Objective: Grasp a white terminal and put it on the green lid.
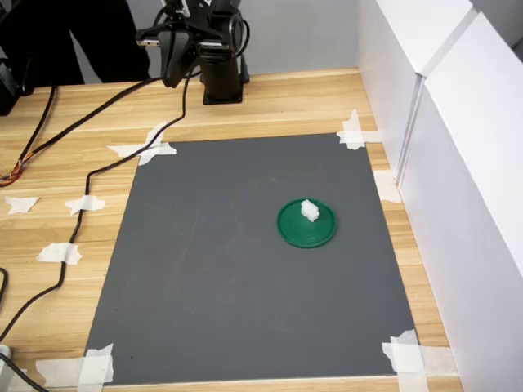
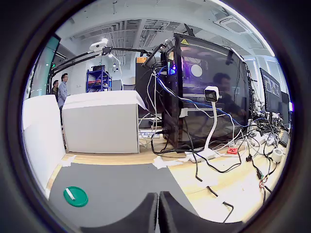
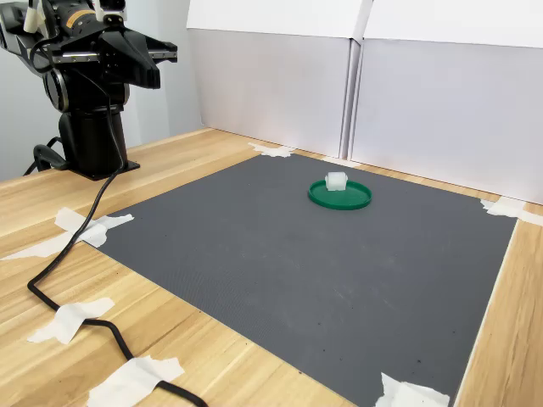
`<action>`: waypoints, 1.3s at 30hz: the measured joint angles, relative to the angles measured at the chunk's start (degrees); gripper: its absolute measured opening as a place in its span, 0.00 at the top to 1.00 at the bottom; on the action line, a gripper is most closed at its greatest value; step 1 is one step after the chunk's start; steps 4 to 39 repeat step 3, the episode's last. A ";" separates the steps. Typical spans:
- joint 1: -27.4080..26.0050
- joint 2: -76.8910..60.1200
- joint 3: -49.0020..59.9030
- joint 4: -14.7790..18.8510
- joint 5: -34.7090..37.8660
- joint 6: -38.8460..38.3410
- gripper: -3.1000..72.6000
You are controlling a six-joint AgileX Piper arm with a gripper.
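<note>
End effector (image 2: 158, 213) is sitting folded back above the arm's base at the far edge of the bench (image 1: 286, 98) in the first exterior view, well apart from the task's things; its two dark fingers (image 2: 146, 213) are lying almost together in the wrist view, with only a thin slit between them and nothing held. White terminal (image 1: 310, 210) is already resting on the green lid (image 1: 306, 233), set toward the lid's far side as the first exterior view shows it, touching the disc's flat surface inside the raised rim. Lid and terminal are lying on the dark mat (image 1: 212, 269), nearer the mat's right edge in the first exterior view and close to the white wall panels (image 1: 458, 163). In the second exterior view the terminal (image 3: 336, 181) is standing as a small blocky piece on the lid (image 3: 348, 200), far across the mat from the arm at the second exterior view's left. In the wrist view the lid (image 2: 77, 199) is appearing low and off to one side of the fingers, with the terminal (image 2: 70, 194) as a pale sliver on it; its long axis is too small to read. Judged from this layout, the placing is looking complete, and no further reach toward the lid seems called for.
</note>
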 joint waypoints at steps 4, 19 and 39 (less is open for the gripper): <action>0.00 -0.05 0.00 0.00 0.19 0.00 0.98; 0.00 -0.05 0.00 0.00 0.19 0.00 0.98; 0.00 -0.05 0.00 0.00 0.19 0.00 0.98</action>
